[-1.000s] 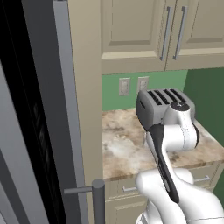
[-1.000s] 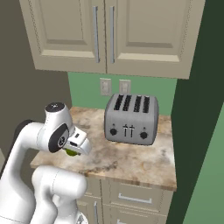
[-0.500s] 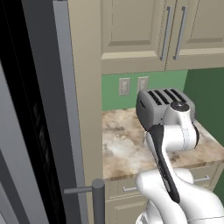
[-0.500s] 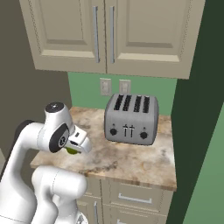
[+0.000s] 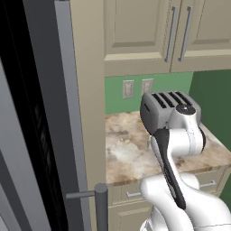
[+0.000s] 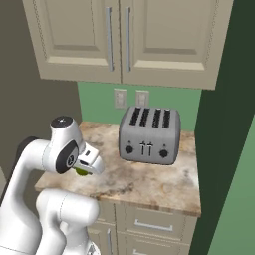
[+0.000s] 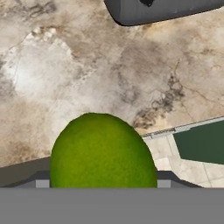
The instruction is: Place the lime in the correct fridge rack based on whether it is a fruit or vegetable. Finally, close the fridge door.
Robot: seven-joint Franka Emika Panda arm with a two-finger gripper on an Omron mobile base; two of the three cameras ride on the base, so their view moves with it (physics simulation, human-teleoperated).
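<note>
The lime [image 7: 103, 151] sits clamped in the pincer [image 6: 85, 167], held above the marble counter [image 6: 149, 182] near its front edge (the toaster [image 6: 148, 135] stands well apart, toward the wall). To the arm's left, the dark fridge door [image 5: 45, 113] stands beside the counter end.

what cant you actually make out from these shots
- Fridge racks: left base view, the interior is dark and cut off by the left edge.
- Gripper fingers: right base view, hidden under the white hand; hand view, the lime covers them.
- Lime: right base view, a sliver under the hand.
</note>
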